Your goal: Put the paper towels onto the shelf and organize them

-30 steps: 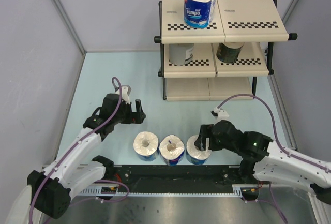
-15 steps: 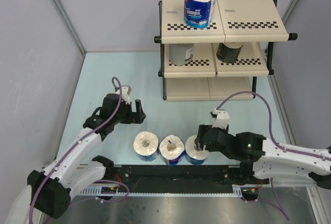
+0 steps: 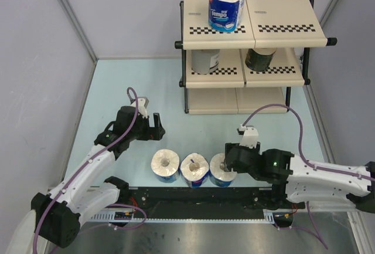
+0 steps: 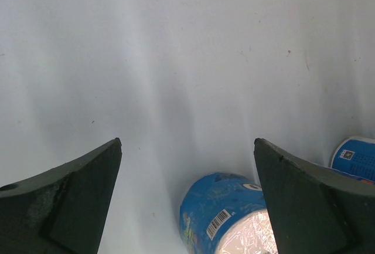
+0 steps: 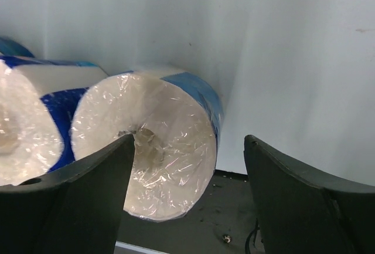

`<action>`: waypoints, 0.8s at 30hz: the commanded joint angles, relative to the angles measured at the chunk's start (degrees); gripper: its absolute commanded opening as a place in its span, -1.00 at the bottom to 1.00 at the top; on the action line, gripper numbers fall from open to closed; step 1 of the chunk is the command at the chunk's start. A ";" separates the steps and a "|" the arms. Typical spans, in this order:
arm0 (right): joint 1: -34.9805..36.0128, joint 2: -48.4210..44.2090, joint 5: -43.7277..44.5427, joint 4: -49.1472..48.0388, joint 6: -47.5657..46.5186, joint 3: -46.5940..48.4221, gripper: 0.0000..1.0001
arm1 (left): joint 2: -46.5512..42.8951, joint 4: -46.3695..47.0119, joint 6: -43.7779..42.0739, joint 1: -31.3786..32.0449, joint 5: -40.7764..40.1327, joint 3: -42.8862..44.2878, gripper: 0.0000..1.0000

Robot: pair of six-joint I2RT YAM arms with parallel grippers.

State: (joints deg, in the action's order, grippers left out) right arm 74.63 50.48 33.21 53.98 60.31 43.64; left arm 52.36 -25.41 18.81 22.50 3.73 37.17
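Observation:
Three blue-wrapped paper towels stand in a row at the near edge: left (image 3: 166, 166), middle (image 3: 194, 170), right (image 3: 220, 172). My right gripper (image 3: 230, 159) hovers open over the right roll (image 5: 158, 160); one finger (image 5: 70, 201) crosses its top face, the other stands clear beside it. My left gripper (image 3: 157, 127) is open above bare table, behind the left roll (image 4: 225, 216). On the shelf (image 3: 281, 28), a Tempo roll (image 3: 226, 6) stands on the top tier. A grey roll (image 3: 205, 61) and a dark roll (image 3: 259, 58) sit on the middle tier.
A black rail (image 3: 199, 198) runs along the near table edge just in front of the three rolls. Grey walls (image 3: 47, 60) close the table on the left and back. The shelf's bottom tier (image 3: 234, 98) holds nothing that I can see.
My right arm has swung its wrist left and over the right-hand roll, with the jaws narrowing slightly. The left arm and all rolls have stayed put.

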 commanded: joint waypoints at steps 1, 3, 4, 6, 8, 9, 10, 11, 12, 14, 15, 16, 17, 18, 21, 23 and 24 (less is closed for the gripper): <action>0.34 5.40 -1.92 -1.94 -0.81 0.75 0.61 | -0.41 0.62 -0.88 0.44 0.67 1.59 0.99; 0.34 6.91 -2.71 -2.21 -0.90 0.57 0.58 | -0.50 0.71 -0.79 0.44 0.58 1.59 1.00; 0.43 7.52 -2.89 -2.47 -0.81 0.48 0.57 | -0.50 0.71 -0.79 0.44 0.49 1.59 1.00; 0.43 8.93 -3.33 -2.65 -0.73 0.14 0.49 | -0.50 0.80 -0.79 0.44 0.49 1.59 1.00; 0.43 9.64 -3.33 -2.82 -0.37 0.04 0.40 | -0.50 0.80 -0.79 0.44 0.49 1.59 1.00; 0.43 9.90 -3.42 -2.82 -0.20 -0.22 0.31 | -0.50 0.71 -0.79 0.44 0.49 1.59 1.00; 0.43 9.82 -3.24 -2.91 -0.02 -0.13 0.22 | -0.50 0.80 -0.79 0.44 0.49 1.59 1.00; 0.43 9.73 -3.15 -3.00 0.07 -0.22 0.13 | -0.50 0.80 -0.79 0.44 0.58 1.59 1.00; 0.43 9.12 -2.80 -3.00 0.33 -0.22 -0.05 | -0.50 0.80 -0.79 0.44 0.49 1.59 1.00; 0.69 6.67 -1.67 -3.35 1.20 -0.13 -0.13 | -0.50 0.80 -0.88 0.44 0.49 1.59 1.00; 1.21 5.17 0.95 -3.70 1.91 -0.22 -0.24 | -0.50 0.80 -0.79 0.44 0.49 1.59 1.00; 1.74 3.50 2.80 -4.05 2.43 -0.22 -0.27 | -0.50 0.80 -0.79 0.44 0.49 1.59 1.00; 2.44 1.14 4.74 -4.49 2.87 -0.22 -0.29 | -0.50 0.80 -0.79 0.44 0.49 1.59 1.00; 2.45 -3.06 8.85 -5.62 2.53 -0.22 -0.35 | -0.50 0.80 -0.79 0.44 0.49 1.59 1.00; 0.88 -10.72 18.25 -9.57 -1.49 -0.22 -0.59 | -0.59 0.80 -0.79 0.44 0.40 1.68 0.99; -2.28 -12.33 20.66 -13.70 -6.67 -0.13 -0.63 | -0.68 0.71 -0.79 0.44 0.32 1.68 1.00; -6.82 -12.60 20.40 -19.12 -13.66 -0.13 -0.62 | -0.59 0.71 -0.79 0.44 0.40 1.68 1.00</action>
State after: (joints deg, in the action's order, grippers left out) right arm 75.00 41.17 41.30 49.01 57.74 42.00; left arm 52.36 -25.41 18.81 22.50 3.68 37.17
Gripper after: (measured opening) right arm 0.478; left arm 0.996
